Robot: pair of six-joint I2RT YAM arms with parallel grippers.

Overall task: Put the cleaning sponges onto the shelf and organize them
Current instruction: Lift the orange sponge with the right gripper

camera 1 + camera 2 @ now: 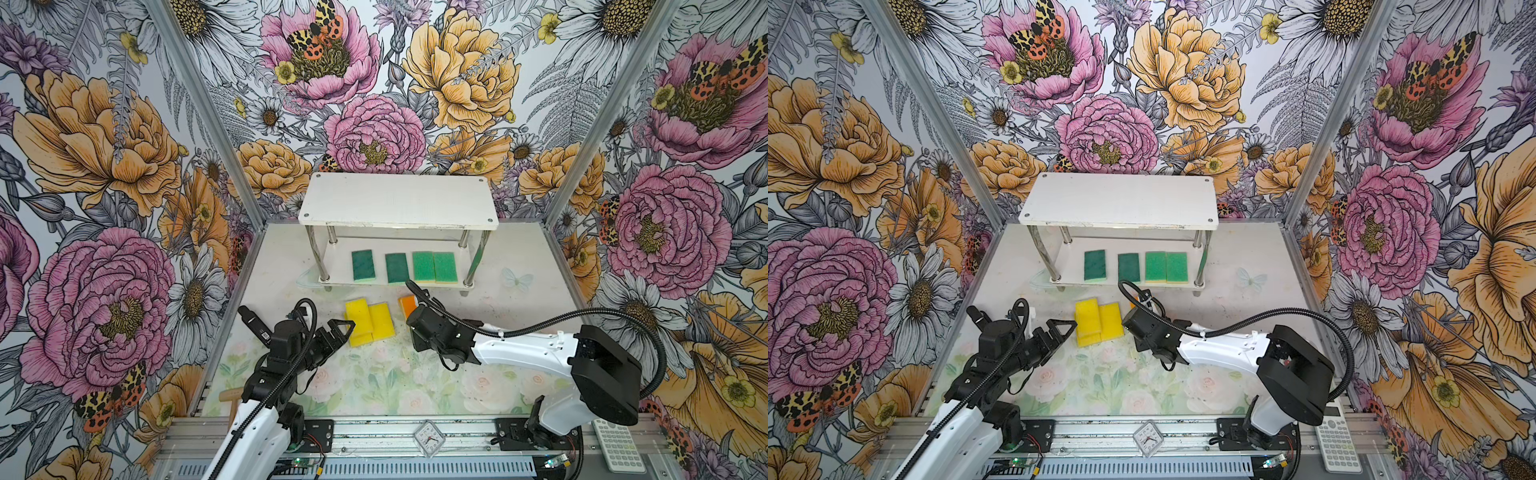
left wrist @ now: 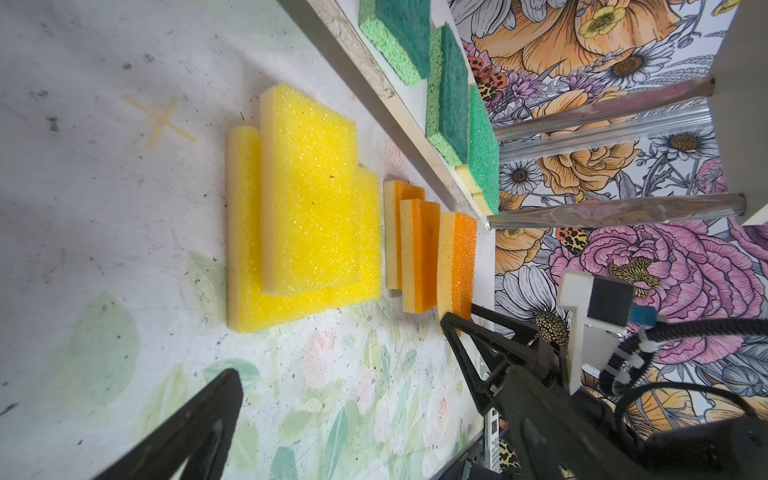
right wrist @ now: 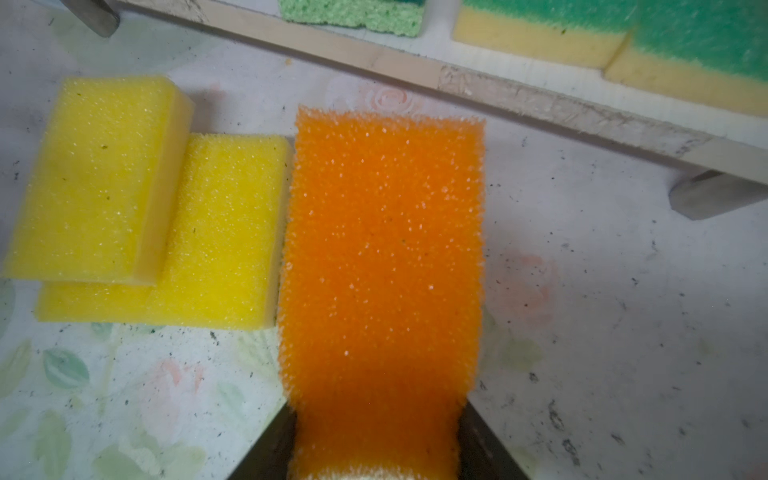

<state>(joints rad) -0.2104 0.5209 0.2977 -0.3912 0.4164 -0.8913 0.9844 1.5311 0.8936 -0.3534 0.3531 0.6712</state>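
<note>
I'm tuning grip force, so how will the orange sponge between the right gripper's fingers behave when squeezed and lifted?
Probably soft: the orange sponge narrows where the right gripper pinches it. Likely light, given its open foam. Its bristly top should resist slipping; flat and rectangular, it won't roll.

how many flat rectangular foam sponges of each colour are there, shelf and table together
green rectangular foam sponges: 4
yellow rectangular foam sponges: 3
orange rectangular foam sponges: 3
total: 10
</note>
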